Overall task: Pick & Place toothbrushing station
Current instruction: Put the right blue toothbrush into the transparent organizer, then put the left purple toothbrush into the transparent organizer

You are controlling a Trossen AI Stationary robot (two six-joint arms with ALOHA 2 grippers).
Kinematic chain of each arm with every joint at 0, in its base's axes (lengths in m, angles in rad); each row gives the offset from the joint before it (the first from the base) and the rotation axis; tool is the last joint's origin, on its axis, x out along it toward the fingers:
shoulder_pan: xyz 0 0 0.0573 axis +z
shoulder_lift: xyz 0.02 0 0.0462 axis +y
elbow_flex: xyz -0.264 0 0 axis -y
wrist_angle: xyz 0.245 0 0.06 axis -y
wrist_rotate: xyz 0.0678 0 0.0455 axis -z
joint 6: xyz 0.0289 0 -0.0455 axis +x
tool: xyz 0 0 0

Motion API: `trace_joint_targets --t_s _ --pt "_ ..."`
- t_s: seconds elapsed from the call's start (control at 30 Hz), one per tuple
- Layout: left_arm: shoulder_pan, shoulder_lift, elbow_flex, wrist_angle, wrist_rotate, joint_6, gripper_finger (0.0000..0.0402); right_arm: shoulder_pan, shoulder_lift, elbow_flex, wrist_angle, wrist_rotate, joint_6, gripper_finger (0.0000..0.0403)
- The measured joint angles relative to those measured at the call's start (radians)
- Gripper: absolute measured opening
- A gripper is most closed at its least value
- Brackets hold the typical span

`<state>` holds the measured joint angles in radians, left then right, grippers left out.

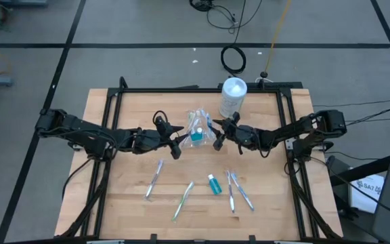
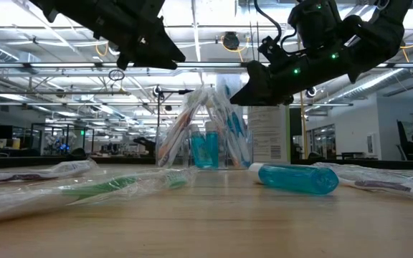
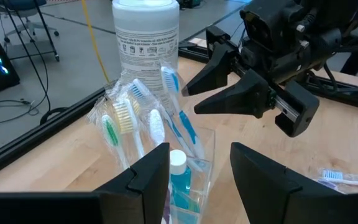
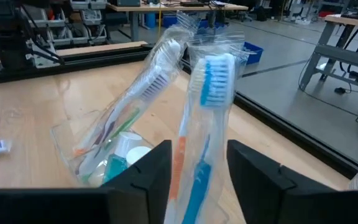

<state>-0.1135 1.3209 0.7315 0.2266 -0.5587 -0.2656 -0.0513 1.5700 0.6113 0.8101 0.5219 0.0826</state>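
Observation:
A clear holder [image 1: 196, 131] stands on the wooden table at mid-far. Several wrapped toothbrushes [image 3: 143, 106] stand in it, leaning outward, beside a small blue bottle with a white cap [image 3: 178, 163]. My left gripper [image 1: 177, 144] is open and empty, just left of the holder and above table level [image 2: 149, 50]. My right gripper [image 1: 219, 137] is open and empty, just right of the holder, near the tops of the brushes [image 2: 253, 89]. A wrapped blue brush [image 4: 207, 93] shows beyond its fingers.
A white wipes canister [image 1: 233, 95] stands behind the holder. Nearer the front lie wrapped toothbrushes [image 1: 154, 179] [image 1: 183, 199] [image 1: 237, 190] and a small blue bottle on its side [image 1: 214, 184]. A black frame [image 1: 114, 95] runs around the table's edge.

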Motion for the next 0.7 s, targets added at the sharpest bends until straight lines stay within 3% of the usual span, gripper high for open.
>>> trace_joint_targets --t_s 0.43,0.7 --pt "0.000 0.000 0.000 -0.022 0.004 -0.001 0.0177 0.001 0.000 0.000 -0.002 -0.003 0.006 0.0156" --pt "-0.003 0.000 0.000 -0.034 0.080 -0.003 0.0177 0.011 -0.075 -0.001 -0.106 0.000 -0.017 0.0156"
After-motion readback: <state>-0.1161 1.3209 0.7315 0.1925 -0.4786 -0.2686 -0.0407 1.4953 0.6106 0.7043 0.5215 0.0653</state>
